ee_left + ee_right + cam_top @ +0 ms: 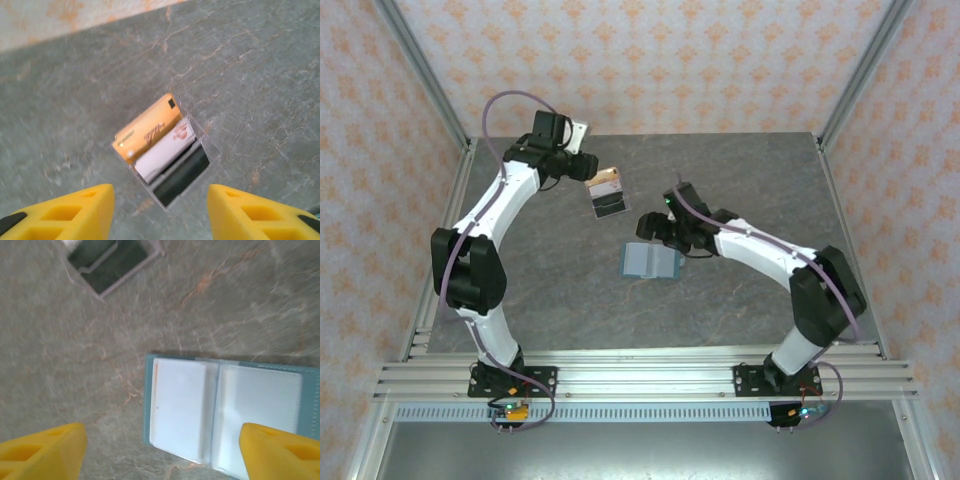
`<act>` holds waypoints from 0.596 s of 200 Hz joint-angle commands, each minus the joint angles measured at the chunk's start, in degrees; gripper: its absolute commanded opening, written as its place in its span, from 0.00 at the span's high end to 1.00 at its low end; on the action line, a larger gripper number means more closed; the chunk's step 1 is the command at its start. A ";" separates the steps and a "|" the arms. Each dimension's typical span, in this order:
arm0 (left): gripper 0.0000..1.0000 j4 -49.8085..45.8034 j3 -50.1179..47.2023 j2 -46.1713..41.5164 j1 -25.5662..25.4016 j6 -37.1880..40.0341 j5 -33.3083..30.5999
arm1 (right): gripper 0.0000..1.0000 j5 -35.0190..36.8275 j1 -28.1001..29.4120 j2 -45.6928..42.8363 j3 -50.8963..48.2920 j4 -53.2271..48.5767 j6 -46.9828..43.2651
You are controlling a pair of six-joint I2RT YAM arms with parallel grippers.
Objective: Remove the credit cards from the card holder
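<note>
The credit cards (607, 190) sit in rows in a small clear plastic box at the back middle of the table. In the left wrist view they are an orange card (147, 131), a white card (165, 152) and a dark card (182, 175). My left gripper (160, 210) hovers just short of the box, open, with nothing between its yellow fingers (95, 205). The blue-grey card holder (650, 260) lies open flat nearer the middle. My right gripper (162, 445) hangs open over it. Both pale pockets of the card holder (225, 410) face up, and the left one shows a thin orange strip at its edge.
The grey marbled table (740, 180) is walled by patterned panels and metal posts at the back corners. The box's dark card (107, 262) shows at the top of the right wrist view, a short way from the holder.
</note>
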 commanded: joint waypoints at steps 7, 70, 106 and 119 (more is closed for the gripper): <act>0.48 -1.48 -8.91 -3.00 -2.03 -16.01 -6.29 | 0.27 2.19 2.46 4.50 2.41 -4.06 -1.26; 0.40 2.42 -21.62 -9.46 -6.42 -30.37 -5.32 | 0.46 8.25 4.35 11.47 4.32 -8.36 -3.77; 0.39 2.48 -24.60 -10.10 -7.91 -37.15 -3.44 | 0.54 8.37 4.30 14.04 4.89 -9.85 -5.69; 0.39 4.16 -26.55 -10.77 -8.68 -38.70 -1.62 | 0.55 9.07 4.30 14.72 4.90 -10.51 -6.24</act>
